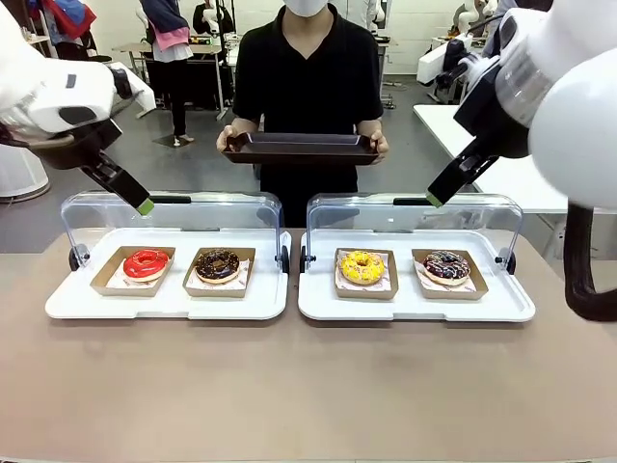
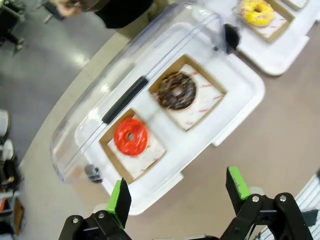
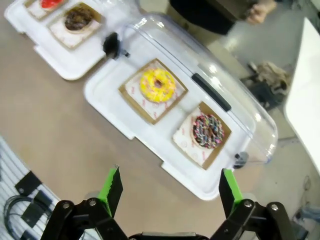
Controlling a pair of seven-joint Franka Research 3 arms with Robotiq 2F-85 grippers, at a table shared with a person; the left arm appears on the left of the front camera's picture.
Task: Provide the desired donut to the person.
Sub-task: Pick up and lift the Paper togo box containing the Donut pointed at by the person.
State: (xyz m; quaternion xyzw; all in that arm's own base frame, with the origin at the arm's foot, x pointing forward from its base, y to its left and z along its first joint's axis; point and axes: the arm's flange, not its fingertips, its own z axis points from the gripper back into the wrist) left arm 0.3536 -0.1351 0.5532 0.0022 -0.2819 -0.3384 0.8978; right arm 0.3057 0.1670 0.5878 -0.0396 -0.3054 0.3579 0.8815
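Note:
Four donuts lie in cardboard trays on two white trays with raised clear lids: a red donut (image 1: 146, 262) (image 2: 131, 136), a chocolate donut (image 1: 218, 264) (image 2: 176, 90) (image 3: 78, 17), a yellow donut (image 1: 362, 266) (image 3: 158, 84) (image 2: 256, 11), and a sprinkled dark donut (image 1: 446, 265) (image 3: 208, 130). The person (image 1: 308, 72) in a black T-shirt stands at the far side holding a dark tray (image 1: 301, 148) with both hands. My left gripper (image 2: 177, 192) hovers open high above the left tray, one fingertip (image 1: 145, 205) showing. My right gripper (image 3: 170, 185) hovers open above the right tray, one fingertip (image 1: 435, 200) showing. Neither holds anything.
The left white tray (image 1: 164, 301) and right white tray (image 1: 415, 304) sit side by side mid-table, lids (image 1: 174, 214) (image 1: 415, 214) hinged up at the back. Bare tan table lies in front. A white table (image 1: 501, 164) stands at the far right.

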